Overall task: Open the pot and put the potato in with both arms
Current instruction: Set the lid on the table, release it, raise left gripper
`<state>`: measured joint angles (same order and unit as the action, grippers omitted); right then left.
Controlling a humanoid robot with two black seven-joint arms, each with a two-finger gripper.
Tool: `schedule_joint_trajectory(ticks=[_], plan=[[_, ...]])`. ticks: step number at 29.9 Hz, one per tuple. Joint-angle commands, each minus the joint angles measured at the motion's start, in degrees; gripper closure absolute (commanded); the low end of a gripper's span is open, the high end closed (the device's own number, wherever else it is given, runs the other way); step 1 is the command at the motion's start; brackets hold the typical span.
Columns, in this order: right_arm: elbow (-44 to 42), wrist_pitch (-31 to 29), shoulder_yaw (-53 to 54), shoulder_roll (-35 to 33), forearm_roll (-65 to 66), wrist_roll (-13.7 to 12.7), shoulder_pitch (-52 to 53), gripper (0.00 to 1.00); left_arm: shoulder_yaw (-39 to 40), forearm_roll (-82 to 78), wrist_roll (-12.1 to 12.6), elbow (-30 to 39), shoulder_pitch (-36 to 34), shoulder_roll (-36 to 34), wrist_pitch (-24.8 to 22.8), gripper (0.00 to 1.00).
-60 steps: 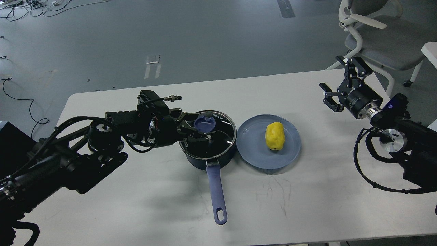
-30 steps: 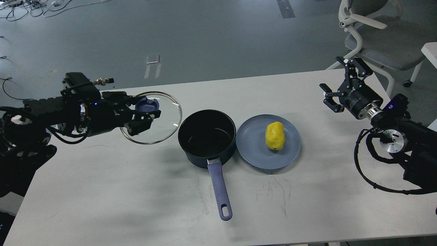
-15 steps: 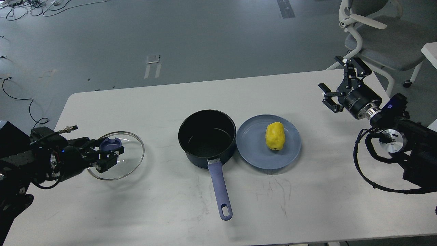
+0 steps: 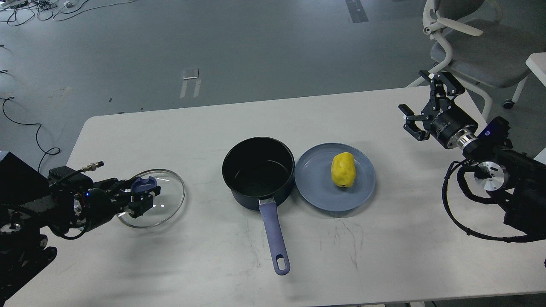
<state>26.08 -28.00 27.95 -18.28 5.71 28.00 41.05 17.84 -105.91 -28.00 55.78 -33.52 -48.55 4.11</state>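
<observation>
The dark blue pot [image 4: 258, 170] stands open in the middle of the white table [image 4: 213, 119], its long blue handle [image 4: 274, 238] pointing toward me. The yellow potato [image 4: 343, 169] lies on a blue plate [image 4: 315, 187] just right of the pot. My left gripper [image 4: 143, 197] is shut on the blue knob of the glass lid [image 4: 166, 204], holding it low over the table's left side. My right gripper [image 4: 420, 104] is open and empty, raised above the table's far right, well away from the potato.
A grey office chair [image 4: 473, 47] stands behind the table's right corner. Cables [image 4: 25, 123] lie on the floor at the left. The table's left edge is close to the lid.
My left arm lifted the lid off the pot, carried it left and down to the table's left side, then shifted slightly right. The right arm has barely moved.
</observation>
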Motion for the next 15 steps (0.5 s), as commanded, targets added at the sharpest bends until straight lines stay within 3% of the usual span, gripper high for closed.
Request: schedule_joint_trajectory(ticks=[1,6,13,15], plan=[[-0.1,0.0,0.0,0.0,0.0,0.0,0.1,0.00,0.0,0.0,0.0,-0.1,0.2,0.7,0.5,0.24],[0.0,0.0,0.0,0.0,0.0,0.0,0.0,0.00,0.1,0.0,0.0,-0.8,0.2,1.1,0.5,0.07],[0.4,0.0,-0.1,-0.3,0.1,0.0,0.4,0.00,0.5,4.5,0.0,-0.4,0.0,0.8,0.5,0.02],[1.3,0.0,-0.4,-2.2,0.7,0.0,1.1,0.00,1.5,12.8,0.0,0.5,-1.1,0.5,0.3,0.03]])
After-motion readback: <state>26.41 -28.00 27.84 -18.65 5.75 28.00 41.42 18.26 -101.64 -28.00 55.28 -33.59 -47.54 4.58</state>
